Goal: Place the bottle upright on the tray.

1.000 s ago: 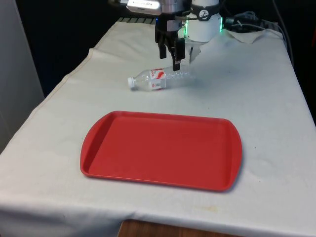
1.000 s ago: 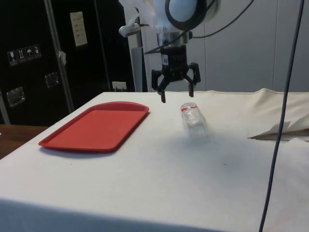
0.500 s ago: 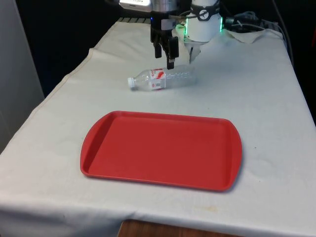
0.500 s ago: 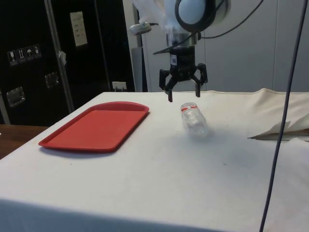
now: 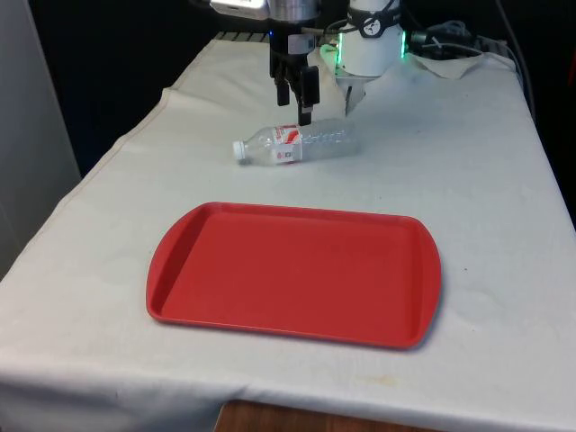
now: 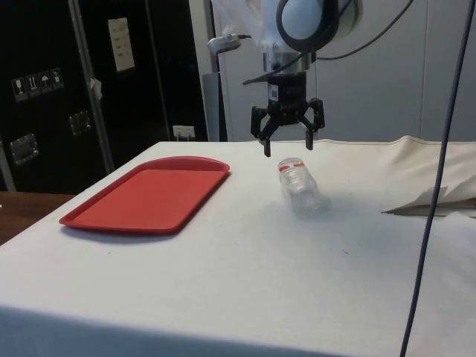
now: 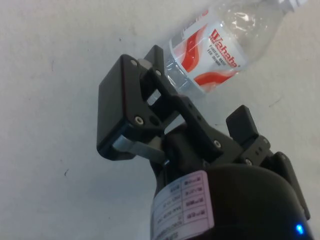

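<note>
The red tray (image 5: pixel 292 274) sits nearest and bare, beyond it the clear bottle (image 5: pixel 292 143) lies on its side on the cloth, and above it hovers the gripper (image 6: pixel 287 146), fingers spread and empty, so it must next descend to grasp.

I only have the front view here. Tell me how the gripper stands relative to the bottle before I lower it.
Observer: In the side view the gripper hangs open above the bottle, clear air between them.
Operator: Give me the bottle's pose.
Observer: It lies on its side on the white cloth, apart from the red tray.
Operator: Read me the label.
Observer: The wrist view shows a red and white label, with one gripper finger over the bottle's body below it.
</note>
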Tool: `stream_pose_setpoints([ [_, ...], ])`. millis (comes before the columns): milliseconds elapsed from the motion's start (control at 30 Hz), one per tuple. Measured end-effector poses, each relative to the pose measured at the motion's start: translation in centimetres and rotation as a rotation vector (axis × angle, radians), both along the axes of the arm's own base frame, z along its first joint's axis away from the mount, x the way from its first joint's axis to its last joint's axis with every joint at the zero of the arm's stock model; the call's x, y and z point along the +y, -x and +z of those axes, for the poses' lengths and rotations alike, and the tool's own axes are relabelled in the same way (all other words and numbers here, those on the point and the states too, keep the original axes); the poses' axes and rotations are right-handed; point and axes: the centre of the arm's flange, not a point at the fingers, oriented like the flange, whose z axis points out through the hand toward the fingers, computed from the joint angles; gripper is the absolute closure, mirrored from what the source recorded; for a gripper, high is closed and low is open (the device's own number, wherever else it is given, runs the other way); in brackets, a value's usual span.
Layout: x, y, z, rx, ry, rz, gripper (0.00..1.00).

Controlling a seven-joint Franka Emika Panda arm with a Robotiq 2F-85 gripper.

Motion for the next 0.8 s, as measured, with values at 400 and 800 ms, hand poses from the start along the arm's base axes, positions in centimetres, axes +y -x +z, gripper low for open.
stream_pose_setpoints([
  [400, -1.3, -0.2, 0.0, 0.006, 0.006, -0.012, 0.0],
  [800, -3.8, -0.1, -1.1, 0.031, 0.017, -0.033, 0.0],
])
